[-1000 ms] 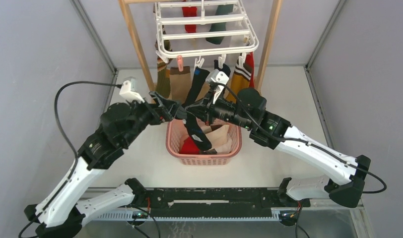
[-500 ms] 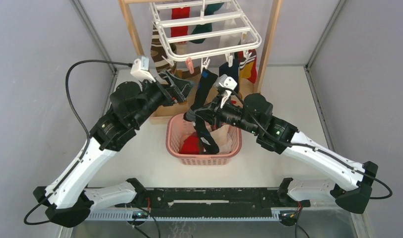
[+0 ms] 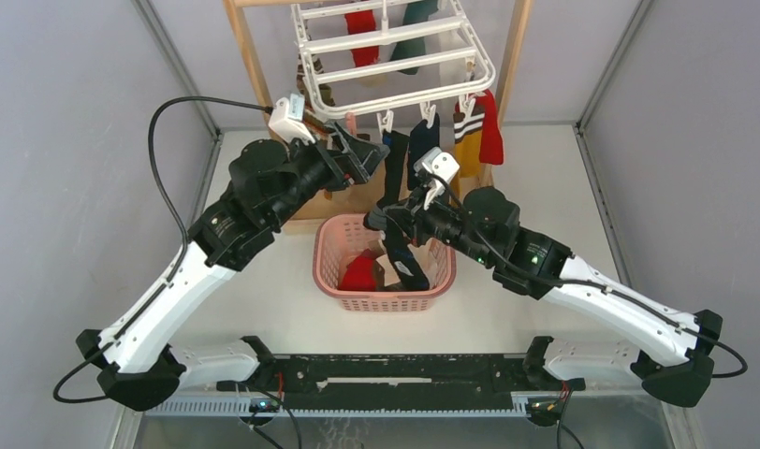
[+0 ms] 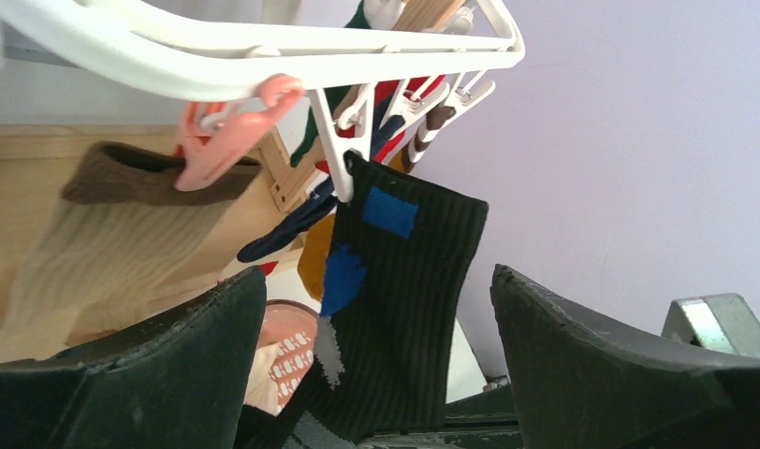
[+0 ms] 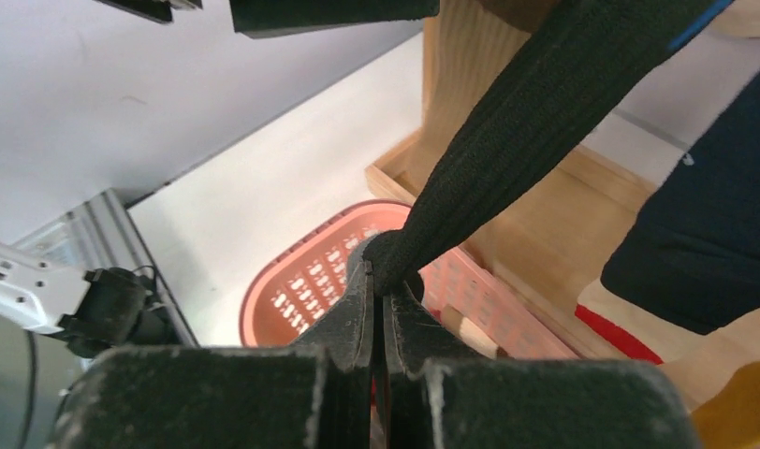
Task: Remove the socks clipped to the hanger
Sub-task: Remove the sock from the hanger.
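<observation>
The left arm rises from its base and reaches up and to the right, its forearm levelled at the front edge of the white hanger [image 4: 358, 61]. The left gripper [image 4: 376, 281] is spread wide, and the cuff of a black sock with blue patches [image 4: 404, 309] shows between its two fingers, just below the white clip [image 4: 334, 150] that pinches it to the frame.

The right arm stretches low and to the left from its base, wrist above the pink basket [image 3: 386, 301] on the tabletop [image 3: 545, 178]. The right gripper [image 5: 384, 276] is clamped tight on the same sock lower down, the fabric running taut from it up to the clip.

Beside it a pink clip [image 4: 231, 122] holds a brown-cuffed beige sock [image 4: 105, 243]. More socks hang along the frame.
</observation>
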Robot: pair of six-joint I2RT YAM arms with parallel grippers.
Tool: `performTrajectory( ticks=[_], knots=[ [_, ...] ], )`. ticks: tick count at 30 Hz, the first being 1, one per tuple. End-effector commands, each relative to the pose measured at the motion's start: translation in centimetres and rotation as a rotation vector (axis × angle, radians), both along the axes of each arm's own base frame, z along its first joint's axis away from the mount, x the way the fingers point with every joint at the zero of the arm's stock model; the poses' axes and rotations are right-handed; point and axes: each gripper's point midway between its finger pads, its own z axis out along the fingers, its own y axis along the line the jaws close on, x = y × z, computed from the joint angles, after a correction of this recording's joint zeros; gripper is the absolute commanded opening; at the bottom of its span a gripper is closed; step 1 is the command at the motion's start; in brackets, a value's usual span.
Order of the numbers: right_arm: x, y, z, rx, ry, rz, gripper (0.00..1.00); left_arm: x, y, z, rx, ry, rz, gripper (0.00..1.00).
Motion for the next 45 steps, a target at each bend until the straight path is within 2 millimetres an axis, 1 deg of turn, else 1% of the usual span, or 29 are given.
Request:
performTrajectory(
  ticks=[1,6,11,13,19,25,32,36,40,45],
  knots=[
    [0.8,-1.4,0.3,-0.054,-0.073,-0.105,0.0,-0.3,-0.2,4.0,-0.077,-0.063,0.003,0.93],
    [1.1,-1.7,0.0,-0.071,-0.076,-0.139,0.0,0.5,-1.0,4.0,-0.068,-0.055,0.017,0.93],
    [1.1,-1.5,-0.1,-0.06,-0.08,-0.134,0.0,1.9,-1.7,3.5,-0.046,-0.034,0.046,0.91],
    [1.1,-1.4,-0.2,-0.061,-0.079,-0.131,0.0,2.5,-2.1,3.1,-0.035,-0.023,0.055,0.89],
    [1.0,-1.5,0.0,-0.073,-0.101,-0.124,0.0,3.8,-3.3,3.0,-0.029,-0.013,0.063,0.83],
    [0.8,-1.7,0.5,-0.066,-0.115,-0.119,0.0,4.4,-4.1,3.3,-0.045,-0.01,0.056,0.8],
    [0.7,-1.7,0.6,-0.068,-0.119,-0.11,0.0,5.0,-5.0,3.8,-0.061,-0.012,0.051,0.78],
    [0.7,-1.8,0.7,-0.065,-0.123,-0.113,0.0,5.4,-5.4,3.9,-0.063,-0.011,0.052,0.74],
    [0.8,-1.9,0.6,-0.073,-0.127,-0.112,0.0,5.6,-5.6,3.7,-0.059,-0.007,0.053,0.73],
    [0.1,-2.0,0.7,-0.059,-0.168,-0.069,0.0,5.6,-5.2,3.6,-0.037,-0.014,0.061,0.73]
  ],
)
